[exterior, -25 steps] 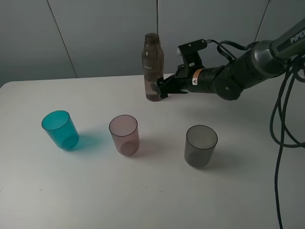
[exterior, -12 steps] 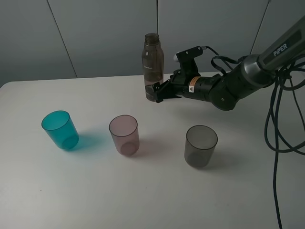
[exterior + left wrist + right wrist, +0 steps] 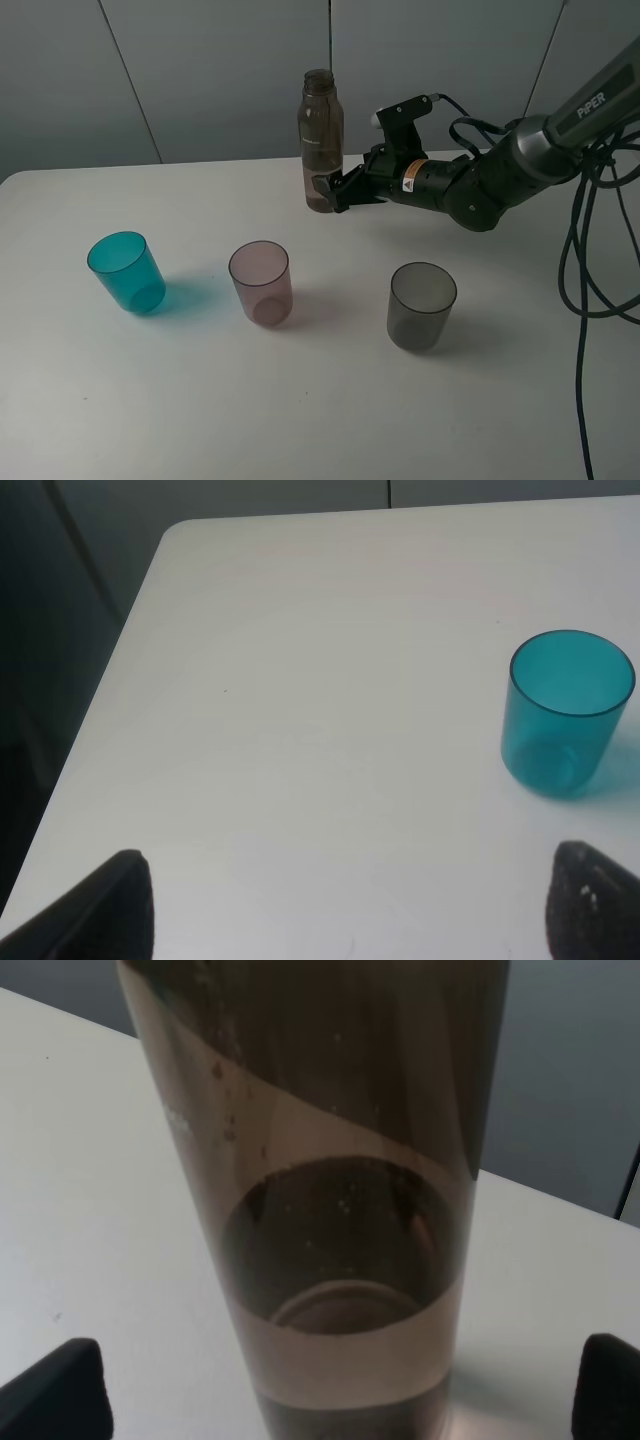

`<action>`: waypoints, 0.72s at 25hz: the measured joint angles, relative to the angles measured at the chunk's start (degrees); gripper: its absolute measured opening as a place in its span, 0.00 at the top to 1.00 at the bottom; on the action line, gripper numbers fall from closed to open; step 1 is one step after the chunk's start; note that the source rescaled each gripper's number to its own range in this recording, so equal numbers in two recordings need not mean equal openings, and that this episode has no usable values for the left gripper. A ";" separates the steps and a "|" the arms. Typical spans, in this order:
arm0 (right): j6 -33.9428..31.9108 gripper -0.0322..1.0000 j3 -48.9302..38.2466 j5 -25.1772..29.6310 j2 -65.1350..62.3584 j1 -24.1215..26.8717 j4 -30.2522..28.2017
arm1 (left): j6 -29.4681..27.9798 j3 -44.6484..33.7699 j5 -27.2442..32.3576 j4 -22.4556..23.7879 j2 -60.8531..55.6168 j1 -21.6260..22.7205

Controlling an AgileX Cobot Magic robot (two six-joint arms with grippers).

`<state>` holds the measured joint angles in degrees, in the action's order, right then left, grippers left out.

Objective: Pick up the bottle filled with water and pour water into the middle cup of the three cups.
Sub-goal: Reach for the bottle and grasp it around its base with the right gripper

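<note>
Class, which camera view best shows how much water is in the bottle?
Right wrist view: the bottle fills the picture close up, water surface plain. The high view shows it whole but small. The left wrist view misses it.

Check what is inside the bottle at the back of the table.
The bottle holds a shallow layer of liquid near its base, with droplets on its wall above. In the exterior view the open right end effector covers part of that lower section.

A robotics lab, not a home: bare white tabletop (image 3: 500, 400), plain grey wall panels (image 3: 220, 70) across the upper frame, an industrial black robot arm (image 3: 480, 185) and loose cables (image 3: 580, 400) trailing at right.
</note>
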<state>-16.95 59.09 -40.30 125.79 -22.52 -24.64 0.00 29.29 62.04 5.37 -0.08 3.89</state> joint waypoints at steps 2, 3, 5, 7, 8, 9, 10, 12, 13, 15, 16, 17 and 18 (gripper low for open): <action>0.00 0.00 0.31 -0.95 0.66 0.00 0.00 | 0.00 0.00 0.00 0.00 0.00 0.00; 0.00 0.00 0.83 -1.09 1.41 0.00 -0.12 | 0.00 0.00 0.00 0.00 0.00 0.00; 0.00 0.00 1.81 -1.09 2.87 0.00 -0.24 | 0.00 0.00 0.00 0.00 0.00 0.00; 0.00 0.00 2.95 -0.97 3.73 0.00 -0.33 | 0.00 0.00 0.00 0.00 0.00 0.00; 0.00 0.00 3.63 -0.97 4.13 0.00 -0.33 | 0.00 0.00 0.00 0.00 0.00 0.00; 0.12 0.00 4.34 -0.97 4.25 0.00 -0.33 | 0.00 0.00 0.00 0.00 0.00 0.00; 0.12 0.00 5.08 -0.97 4.69 0.00 -0.33 | 0.00 0.00 0.00 0.00 0.00 0.00; 0.12 0.00 6.23 -0.97 5.35 0.14 -0.46 | 0.00 0.00 0.00 0.00 0.00 0.00; 0.12 0.00 6.85 -0.97 5.57 0.18 -0.46 | 0.00 0.00 0.00 0.00 0.00 0.00; 0.12 0.00 7.89 -0.97 6.47 0.18 -0.85 | 0.00 0.00 0.00 0.00 0.00 0.00; 0.12 0.00 8.57 -0.97 6.72 0.18 -1.39 | 0.00 0.00 0.00 0.00 0.00 0.00; 0.00 0.00 9.08 -0.97 7.12 0.18 -1.78 | 0.00 0.00 0.00 0.00 0.00 0.00; 0.00 0.00 9.36 -0.97 7.41 0.18 -2.01 | 0.00 0.00 0.00 0.00 0.00 0.00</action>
<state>-16.95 68.44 -41.28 133.20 -22.34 -26.65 0.00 29.29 62.04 5.37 -0.08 3.89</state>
